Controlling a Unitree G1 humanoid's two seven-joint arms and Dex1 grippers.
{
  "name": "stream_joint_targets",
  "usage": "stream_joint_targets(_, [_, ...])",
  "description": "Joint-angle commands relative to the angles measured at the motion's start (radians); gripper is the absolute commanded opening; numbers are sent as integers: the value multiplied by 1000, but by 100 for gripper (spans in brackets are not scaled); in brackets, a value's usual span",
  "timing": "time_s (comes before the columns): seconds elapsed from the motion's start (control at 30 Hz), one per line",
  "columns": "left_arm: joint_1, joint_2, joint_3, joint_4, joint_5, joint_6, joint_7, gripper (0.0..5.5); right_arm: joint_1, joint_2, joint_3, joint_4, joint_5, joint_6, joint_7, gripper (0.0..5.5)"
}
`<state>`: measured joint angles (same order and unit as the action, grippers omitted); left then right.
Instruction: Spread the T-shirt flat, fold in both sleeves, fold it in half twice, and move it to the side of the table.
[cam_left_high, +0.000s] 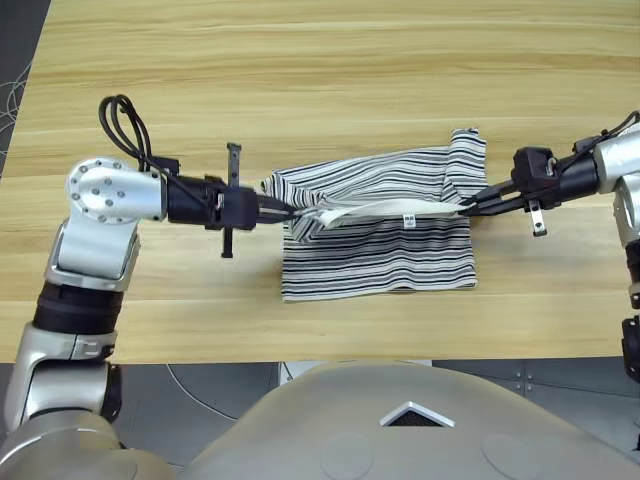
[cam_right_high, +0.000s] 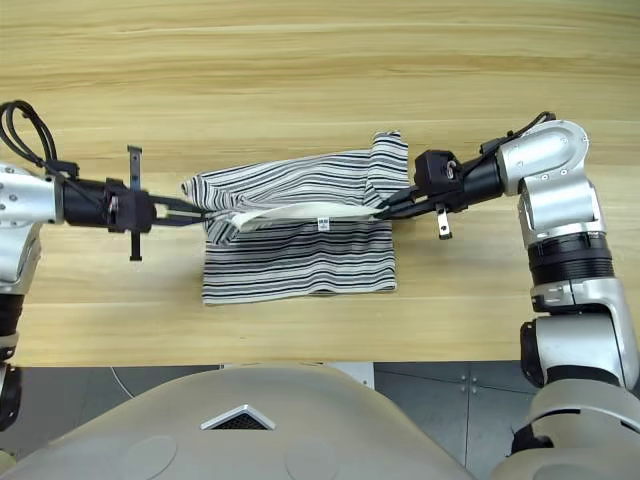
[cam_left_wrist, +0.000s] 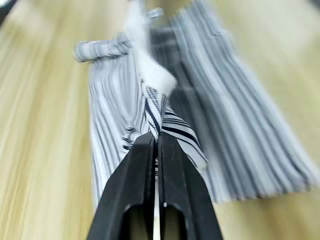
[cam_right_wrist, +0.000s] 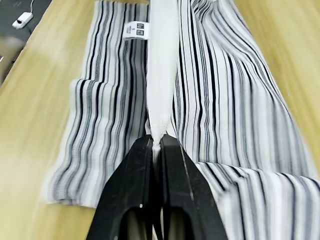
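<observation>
The T-shirt (cam_left_high: 380, 250) is bunched and doubled over, so its neck opening and one sleeve cannot be made out, and the raised fold covers part of the layer beneath it. The tips of both grippers are partly buried in cloth. A small label (cam_left_high: 409, 220) sits on the fabric, its print too small to read.

The shirt lies near the middle of the wooden table (cam_left_high: 300, 80), toward the robot's edge, with its long axis running left to right. A white band (cam_left_high: 365, 211) of fabric stretches along that axis between the two grippers. On the robot's side of the band a striped layer lies flat. On the far side the cloth is rumpled, and one sleeve (cam_left_high: 466, 148) sticks out at the right end, pointing away from the robot.

The left gripper (cam_left_high: 292, 212) is clenched on the shirt's left end, its fingers (cam_left_wrist: 142, 165) pinching striped cloth. The right gripper (cam_left_high: 466, 208) is clenched on the right end, where the white band runs in between its fingers (cam_right_wrist: 137, 165).
</observation>
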<state>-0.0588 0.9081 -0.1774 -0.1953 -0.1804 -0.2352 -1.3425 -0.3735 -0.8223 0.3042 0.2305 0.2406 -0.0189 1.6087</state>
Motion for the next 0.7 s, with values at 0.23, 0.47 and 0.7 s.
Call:
stream_joint_targets(0.23, [81, 120, -4, -128, -5, -32, -52, 10, 48, -142, 86, -172, 67, 26, -54, 14])
stream_joint_targets(0.47, [-577, -20, -233, 544, 1029, -145, 922, 10, -358, 186, 140, 373, -464, -340, -805, 14])
stream_joint_targets(0.7, [-870, -226, -571, 1057, 1426, -58, 1426, 10, -653, 373, 460, 791, -972, -406, -1435, 14])
